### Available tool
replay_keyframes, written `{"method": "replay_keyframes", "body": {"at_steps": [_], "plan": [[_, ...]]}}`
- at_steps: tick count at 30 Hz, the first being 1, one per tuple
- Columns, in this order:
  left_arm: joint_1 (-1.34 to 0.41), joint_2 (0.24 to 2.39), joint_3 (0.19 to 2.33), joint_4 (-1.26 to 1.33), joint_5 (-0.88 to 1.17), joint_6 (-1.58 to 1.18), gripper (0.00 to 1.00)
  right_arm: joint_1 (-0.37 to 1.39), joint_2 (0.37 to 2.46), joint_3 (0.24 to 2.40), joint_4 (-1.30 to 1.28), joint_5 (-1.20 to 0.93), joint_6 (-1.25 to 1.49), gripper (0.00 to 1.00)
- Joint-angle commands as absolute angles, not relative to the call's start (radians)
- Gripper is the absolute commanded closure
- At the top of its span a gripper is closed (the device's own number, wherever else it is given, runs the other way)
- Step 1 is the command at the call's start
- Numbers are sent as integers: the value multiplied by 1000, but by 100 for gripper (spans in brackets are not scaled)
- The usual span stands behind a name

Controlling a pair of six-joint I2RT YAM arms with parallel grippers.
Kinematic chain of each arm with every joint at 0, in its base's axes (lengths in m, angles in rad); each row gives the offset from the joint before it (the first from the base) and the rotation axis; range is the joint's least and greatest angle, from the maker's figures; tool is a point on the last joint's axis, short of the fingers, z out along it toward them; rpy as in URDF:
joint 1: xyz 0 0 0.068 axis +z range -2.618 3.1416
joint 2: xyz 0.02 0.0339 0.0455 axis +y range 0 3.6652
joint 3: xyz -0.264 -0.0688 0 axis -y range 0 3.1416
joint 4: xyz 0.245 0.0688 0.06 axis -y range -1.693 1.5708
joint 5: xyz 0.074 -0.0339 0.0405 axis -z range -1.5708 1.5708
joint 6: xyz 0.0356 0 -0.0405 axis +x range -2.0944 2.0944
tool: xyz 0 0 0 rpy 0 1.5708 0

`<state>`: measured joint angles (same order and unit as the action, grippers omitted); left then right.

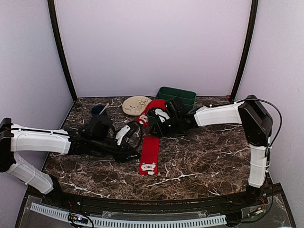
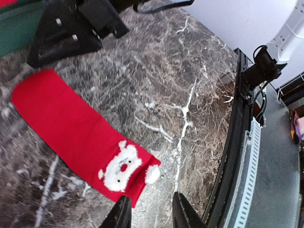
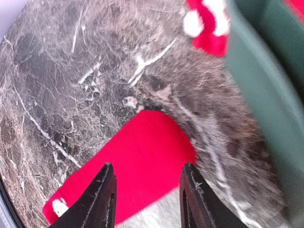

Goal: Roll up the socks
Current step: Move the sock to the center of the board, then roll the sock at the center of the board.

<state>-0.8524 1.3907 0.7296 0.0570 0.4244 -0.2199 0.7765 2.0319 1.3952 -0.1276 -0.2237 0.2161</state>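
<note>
One red sock (image 1: 150, 151) lies flat on the marble table, its white Santa-patterned end (image 2: 121, 168) nearest the table's front edge. My left gripper (image 2: 149, 213) (image 1: 135, 154) is open just beside that patterned end, holding nothing. My right gripper (image 3: 147, 190) (image 1: 156, 132) hovers open over the sock's plain far end (image 3: 142, 161), with its fingers either side and no grip on the cloth. A second red sock (image 1: 152, 110) (image 3: 209, 28) with white markings lies bunched by the green tray.
At the back stand a green tray (image 1: 183, 95), a round beige plate (image 1: 137, 105) and a dark cup with a stick in it (image 1: 99, 110). The table's black front rail (image 2: 228, 156) runs close to my left gripper. A green container wall (image 3: 256, 76) rises right of my right gripper.
</note>
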Motion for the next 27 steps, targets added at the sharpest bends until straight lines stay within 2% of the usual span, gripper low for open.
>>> {"method": "replay_keyframes", "body": {"at_steps": [1,4,5,6,12,18,22,27], "plan": [[-858,1183,635,262,292,-212,54,776,1905,1283,9,-99,202,56],[-857,1057,567,341,165,-208,17,791,1835,1236,8,-19,155,56],[-856,1020,549,373,142,-207,7,800,1812,1224,1,11,135,56],[-856,989,531,399,126,-201,3,813,1784,1202,7,46,113,56],[-853,912,477,573,86,-201,1,873,1633,1036,117,163,27,59],[-851,1008,562,464,75,-178,1,954,1601,1026,10,193,-33,52],[-851,1042,587,356,-30,-182,7,1017,1619,1074,-151,187,-85,49],[-851,1042,566,266,-153,-228,7,1138,1659,1047,-210,214,-143,46]]}}
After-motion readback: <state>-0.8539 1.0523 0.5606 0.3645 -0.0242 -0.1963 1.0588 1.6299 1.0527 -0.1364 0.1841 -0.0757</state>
